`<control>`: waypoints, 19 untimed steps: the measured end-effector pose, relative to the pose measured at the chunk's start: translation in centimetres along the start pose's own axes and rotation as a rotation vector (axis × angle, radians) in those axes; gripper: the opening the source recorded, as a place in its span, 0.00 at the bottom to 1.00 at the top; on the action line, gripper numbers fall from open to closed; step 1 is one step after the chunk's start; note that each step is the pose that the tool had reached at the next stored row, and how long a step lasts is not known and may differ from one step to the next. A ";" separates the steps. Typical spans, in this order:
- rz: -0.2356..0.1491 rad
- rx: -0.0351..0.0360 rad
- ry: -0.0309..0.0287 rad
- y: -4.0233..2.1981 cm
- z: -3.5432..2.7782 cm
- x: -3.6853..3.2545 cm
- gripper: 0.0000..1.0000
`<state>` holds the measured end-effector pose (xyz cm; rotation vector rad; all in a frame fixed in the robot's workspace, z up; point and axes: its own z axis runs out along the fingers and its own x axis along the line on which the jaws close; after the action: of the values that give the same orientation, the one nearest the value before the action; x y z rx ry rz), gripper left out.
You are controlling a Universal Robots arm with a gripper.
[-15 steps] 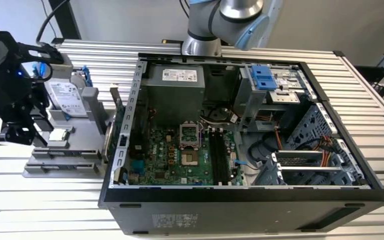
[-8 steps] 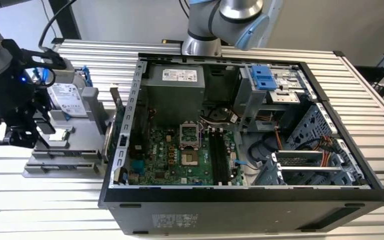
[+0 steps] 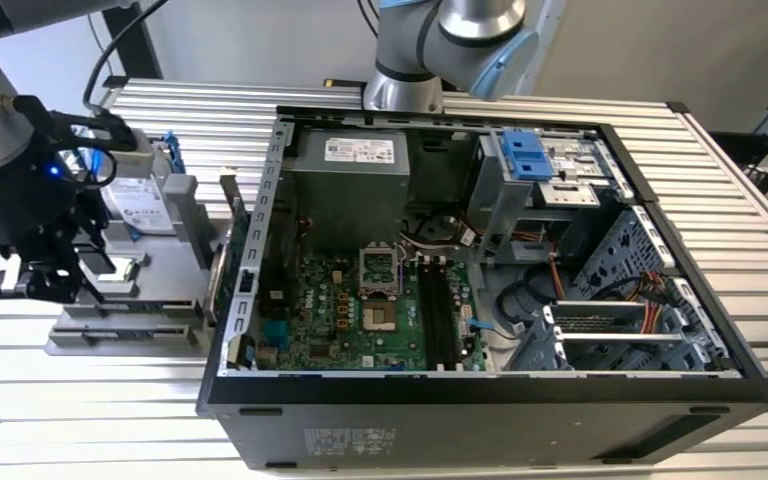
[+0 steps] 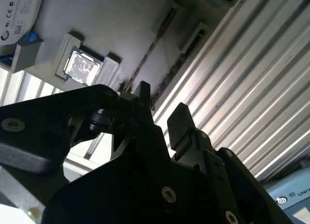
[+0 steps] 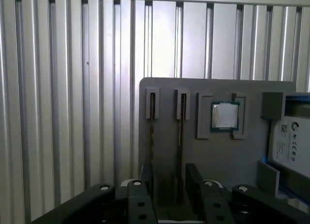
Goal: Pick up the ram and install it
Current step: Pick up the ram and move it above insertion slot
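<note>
Item, ram (image 5: 180, 120): a thin, narrow circuit stick that you see edge-on as a dark line, standing in a slot of the grey holder plate (image 5: 218, 88). A second stick (image 5: 151, 118) of the same shape stands in the parallel slot just beside it. Item, end effector (image 5: 169, 174): matt black and blocky, with bolt heads on its body. Its two fingers (image 5: 145, 181) stand apart, and in both wrist views the ram's line runs into the gap between them. You cannot tell whether either finger touches it. Item, holder plate: flat, smooth grey, with raised rectangular blocks. It also carries a square processor chip (image 5: 224, 116) with a shiny metal lid and a silver hard drive (image 5: 289, 142) in a blue frame. Item, counter (image 5: 72, 88): ribbed aluminium with long parallel grooves. In the exterior view you find the holder lying on it at the exterior view's left of the open computer case (image 3: 491, 410), with the end effector low over the holder's near left part. Item, case: a black and grey sheet-metal box lying open-side up. On its floor sits a green motherboard (image 3: 344, 325) with long black slots (image 3: 432, 305).
</note>
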<state>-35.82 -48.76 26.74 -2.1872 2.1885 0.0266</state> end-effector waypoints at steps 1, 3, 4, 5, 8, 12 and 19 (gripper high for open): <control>0.001 0.0000 0.0000 0.00 0.14 0.01 1.00; 0.003 0.0001 0.0000 0.01 0.43 0.02 1.00; 0.004 0.0002 0.0001 0.01 0.56 0.03 1.00; 0.006 0.0002 0.0001 0.01 0.71 0.04 1.00; 0.008 -0.0001 0.0001 0.02 1.16 0.05 1.00; 0.010 -0.0010 0.0001 0.04 1.77 0.08 1.00; 0.010 -0.0009 -0.0017 0.06 2.86 0.13 1.00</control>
<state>-35.82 -48.76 23.87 -2.1759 2.1991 0.0298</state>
